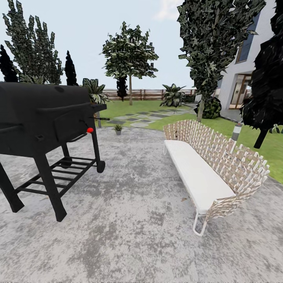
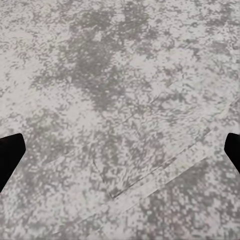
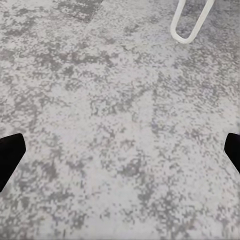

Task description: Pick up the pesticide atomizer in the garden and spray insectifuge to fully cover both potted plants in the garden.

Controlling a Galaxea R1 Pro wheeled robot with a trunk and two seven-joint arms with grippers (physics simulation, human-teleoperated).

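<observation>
One potted plant point(image 1: 118, 129), a small low rosette in a grey pot, stands at the far edge of the grey paved patio point(image 1: 133, 204), just right of the grill. The pesticide atomizer and the second potted plant are out of view. In the left wrist view my left gripper point(image 2: 120, 155) is open, its dark fingertips point(image 2: 10, 155) at the frame's sides over bare paving. In the right wrist view my right gripper point(image 3: 120, 155) is open too, fingertips point(image 3: 11, 152) wide apart above the paving, with nothing between them.
A big black grill point(image 1: 43, 129) on legs stands at the left. A white woven bench point(image 1: 208, 169) runs along the right; its leg loop point(image 3: 189, 22) shows in the right wrist view. Stepping stones point(image 1: 141, 117), lawn, trees, a wooden fence point(image 1: 145, 94) and a house point(image 1: 243, 74) lie beyond.
</observation>
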